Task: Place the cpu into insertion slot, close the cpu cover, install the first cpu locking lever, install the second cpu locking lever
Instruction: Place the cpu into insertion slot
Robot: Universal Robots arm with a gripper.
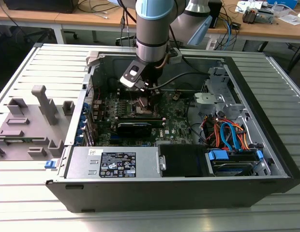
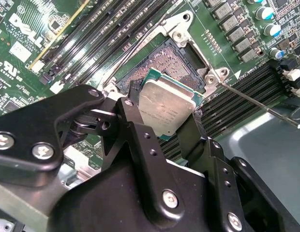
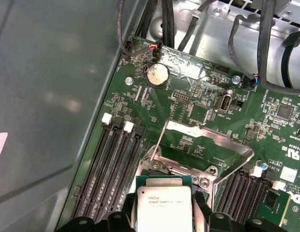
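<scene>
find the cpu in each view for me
Exterior view: hidden at the tip of the gripper, which hangs over the middle of the motherboard.
Second wrist view: the cpu is clamped between the black fingers, at the edge of the open insertion slot.
First wrist view: the cpu sits between the fingers, beside the insertion slot.
Shared landmark: the insertion slot, in both wrist views.

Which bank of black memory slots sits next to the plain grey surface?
The bank lying between the insertion slot and the grey surface in the first wrist view; the other bank has green board beyond it.
</scene>
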